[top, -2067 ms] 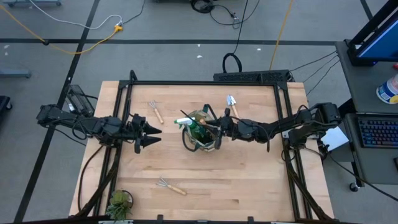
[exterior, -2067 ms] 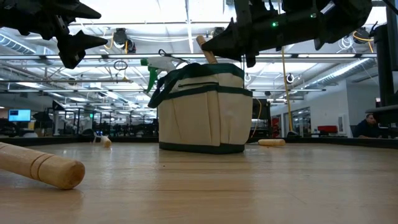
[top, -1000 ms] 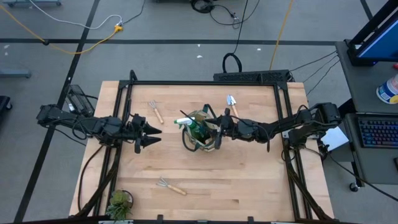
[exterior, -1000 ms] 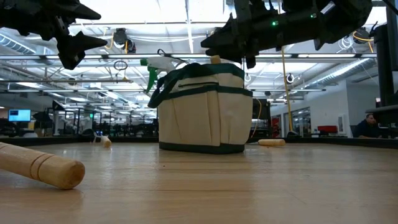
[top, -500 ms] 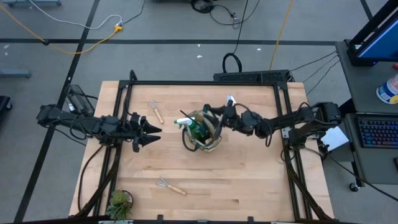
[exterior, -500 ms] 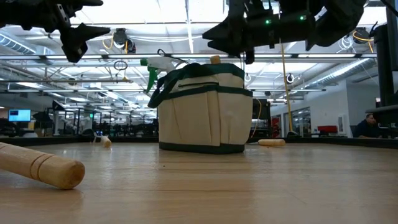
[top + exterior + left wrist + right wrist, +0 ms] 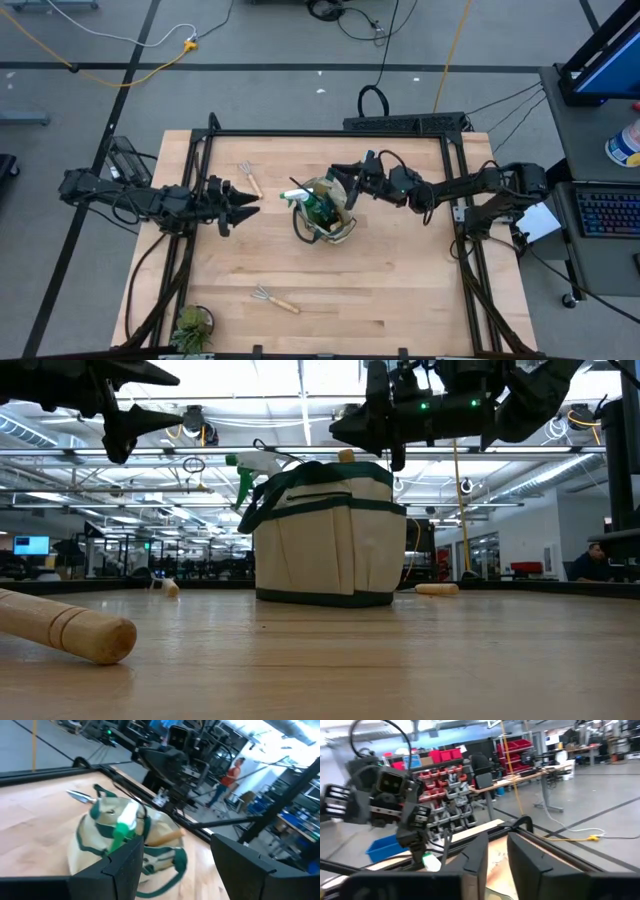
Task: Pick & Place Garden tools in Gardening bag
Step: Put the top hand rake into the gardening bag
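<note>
While the gardening bag (image 7: 325, 210) sits mid-tabletop (image 7: 400, 280) with the spray bottle (image 7: 303, 199) inside, the right gripper (image 7: 352, 181) hovers just beside its far rim, fingers nearly closed, empty; left gripper (image 7: 246, 200) waits apart, fingers released; no readable writing.

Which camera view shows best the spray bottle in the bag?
The left wrist view: the spray bottle, green with a white trigger, sticks out of the gardening bag. The high view shows it small, the low view only its top, the right wrist view just a bit of it.
</note>
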